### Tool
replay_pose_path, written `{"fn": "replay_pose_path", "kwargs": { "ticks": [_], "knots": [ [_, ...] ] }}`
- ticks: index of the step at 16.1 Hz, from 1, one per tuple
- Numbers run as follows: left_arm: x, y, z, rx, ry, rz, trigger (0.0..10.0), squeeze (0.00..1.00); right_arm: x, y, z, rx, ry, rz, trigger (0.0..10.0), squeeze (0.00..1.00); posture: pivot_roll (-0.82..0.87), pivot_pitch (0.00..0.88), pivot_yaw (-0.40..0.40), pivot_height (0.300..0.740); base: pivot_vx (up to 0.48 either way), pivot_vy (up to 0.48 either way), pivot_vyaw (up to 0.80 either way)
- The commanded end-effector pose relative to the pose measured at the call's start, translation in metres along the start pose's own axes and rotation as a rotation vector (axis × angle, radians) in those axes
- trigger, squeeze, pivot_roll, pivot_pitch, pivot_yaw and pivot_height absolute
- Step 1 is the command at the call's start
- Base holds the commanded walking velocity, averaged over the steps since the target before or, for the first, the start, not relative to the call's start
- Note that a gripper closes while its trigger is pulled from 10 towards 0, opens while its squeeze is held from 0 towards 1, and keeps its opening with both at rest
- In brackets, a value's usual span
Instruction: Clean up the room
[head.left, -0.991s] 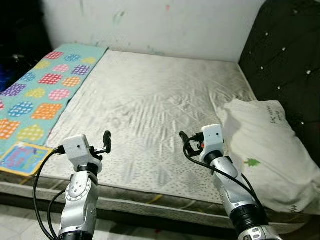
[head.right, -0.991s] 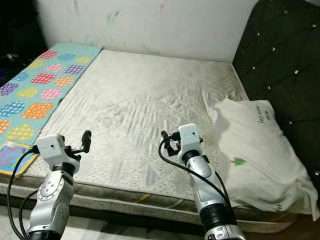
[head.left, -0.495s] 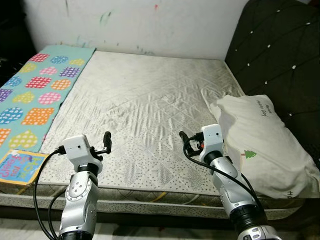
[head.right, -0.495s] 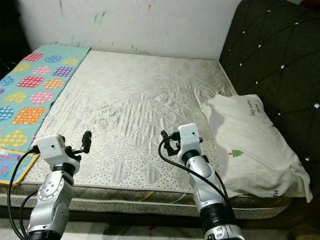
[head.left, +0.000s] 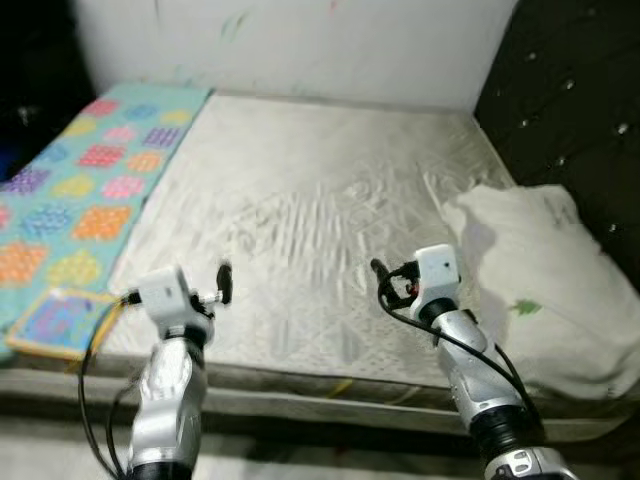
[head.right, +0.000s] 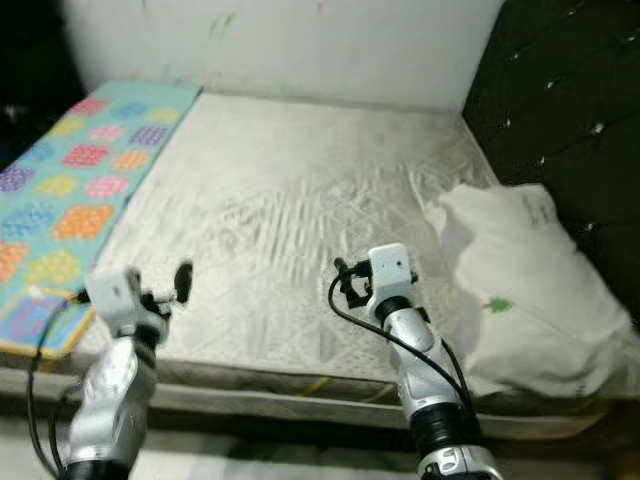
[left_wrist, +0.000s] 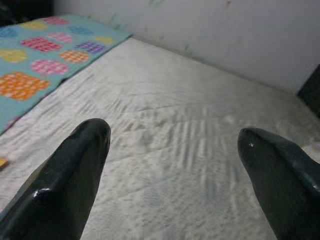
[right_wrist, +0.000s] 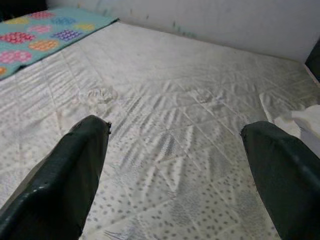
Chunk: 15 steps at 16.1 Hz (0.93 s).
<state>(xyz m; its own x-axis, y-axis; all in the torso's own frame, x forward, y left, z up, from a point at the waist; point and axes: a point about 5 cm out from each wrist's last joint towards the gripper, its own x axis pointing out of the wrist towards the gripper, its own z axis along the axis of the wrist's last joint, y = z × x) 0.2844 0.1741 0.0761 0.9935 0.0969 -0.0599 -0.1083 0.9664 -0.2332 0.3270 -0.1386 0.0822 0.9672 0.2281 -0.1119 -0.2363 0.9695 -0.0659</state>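
- Left eye view was blurred and the whole scene sat differently from half a second before: the camera had swung, so the robot was moving, not the things on the bed.
- The mattress (head.left: 300, 210) lay bare in the middle, wrinkled, with the white wall behind it.
- The pillow (head.left: 540, 285) lay at the right side of the mattress, against the dark headboard (head.left: 580, 110); it seemed to rest where it had been.
- The patterned blanket (head.left: 85, 175) ran along the left side, and a small colourful book (head.left: 60, 320) lay at its near corner, at the mattress edge.
- The left gripper (left_wrist: 172, 165) hovered over the near edge of the mattress, jaws spread wide and holding nothing, as before.
- The right gripper (right_wrist: 175, 165) hovered likewise over the mattress, just left of the pillow, jaws released and empty, unchanged in pose.
- Judgement: only the viewpoint had changed, so no tidying was done yet; the robot seemed to be squaring up to the bed, with pillow, blanket and book all left to handle.
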Motion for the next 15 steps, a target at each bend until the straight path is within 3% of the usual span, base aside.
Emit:
{"fn": "replay_pose_path", "kwargs": {
  "ticks": [1, 6, 11, 15],
  "knots": [
    [0.0012, 0.0062, 0.0050, 0.019, -0.011, 0.018, 10.0, 0.00, 0.0025, 0.0070, 0.0028, 0.013, -0.011, 0.015, 10.0, 0.00, -0.09, 0.008, -0.027, 0.740, 0.000, 0.480, 0.00],
    [0.0015, 0.0064, 0.0048, 0.019, -0.010, 0.020, 10.0, 0.00, 0.0027, 0.0073, 0.0033, 0.016, -0.015, 0.019, 10.0, 0.00, -0.09, 0.010, -0.028, 0.740, 0.000, 0.480, 0.00],
    [0.0020, 0.0068, 0.0046, 0.021, -0.007, 0.021, 10.0, 0.00, 0.0029, 0.0072, 0.0024, 0.020, -0.007, 0.013, 10.0, 0.00, -0.09, 0.010, -0.027, 0.740, 0.000, 0.480, -0.64],
    [0.0021, 0.0065, 0.0043, 0.019, -0.009, 0.021, 10.0, 0.00, 0.0030, 0.0070, 0.0018, 0.017, -0.003, 0.013, 10.0, 0.00, -0.09, 0.010, -0.027, 0.740, 0.000, 0.480, 0.00]
  ]
}}
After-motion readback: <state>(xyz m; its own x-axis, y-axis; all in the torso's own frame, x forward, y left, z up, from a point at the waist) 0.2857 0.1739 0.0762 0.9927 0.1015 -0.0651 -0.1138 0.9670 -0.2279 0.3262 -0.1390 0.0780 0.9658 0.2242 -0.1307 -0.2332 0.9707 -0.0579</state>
